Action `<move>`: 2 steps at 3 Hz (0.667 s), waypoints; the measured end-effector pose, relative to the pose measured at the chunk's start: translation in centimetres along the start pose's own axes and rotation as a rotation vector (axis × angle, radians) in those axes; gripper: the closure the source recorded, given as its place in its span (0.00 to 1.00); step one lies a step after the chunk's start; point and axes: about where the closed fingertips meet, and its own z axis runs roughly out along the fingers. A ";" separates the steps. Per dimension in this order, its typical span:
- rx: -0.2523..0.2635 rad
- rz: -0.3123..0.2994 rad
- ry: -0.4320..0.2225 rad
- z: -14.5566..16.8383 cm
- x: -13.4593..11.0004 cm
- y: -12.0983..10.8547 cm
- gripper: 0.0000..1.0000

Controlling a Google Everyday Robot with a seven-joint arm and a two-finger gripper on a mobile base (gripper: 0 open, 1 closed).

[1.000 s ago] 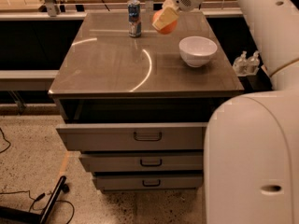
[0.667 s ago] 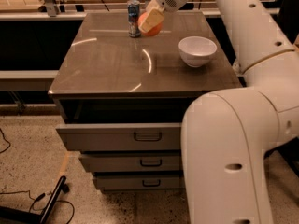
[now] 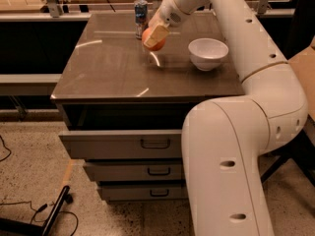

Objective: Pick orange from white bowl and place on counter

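- A black cable [image 3: 29,211] lies on the speckled floor at lower left.
- The grey bench [image 3: 108,68] stands over three handled drawers; the top drawer [image 3: 123,144] is pulled slightly out.
- A blue-and-silver drink can [image 3: 141,14] stands upright near the bench's rear edge.
- Just right of the can, the gripper [image 3: 156,37] reaches down over the bench's rear middle.
- Its tan fingers [image 3: 159,32] are opening around the orange [image 3: 153,45], which shows below them. I cannot tell whether the fruit touches the surface.
- The white bowl [image 3: 208,53] sits upright on the bench, right of the orange and apart from it.
- The white arm [image 3: 246,132] fills the right side.
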 end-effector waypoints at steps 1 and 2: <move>-0.029 0.016 0.035 1.7 2.8 0.2 0.13; -0.038 0.039 0.060 2.4 5.0 0.1 0.00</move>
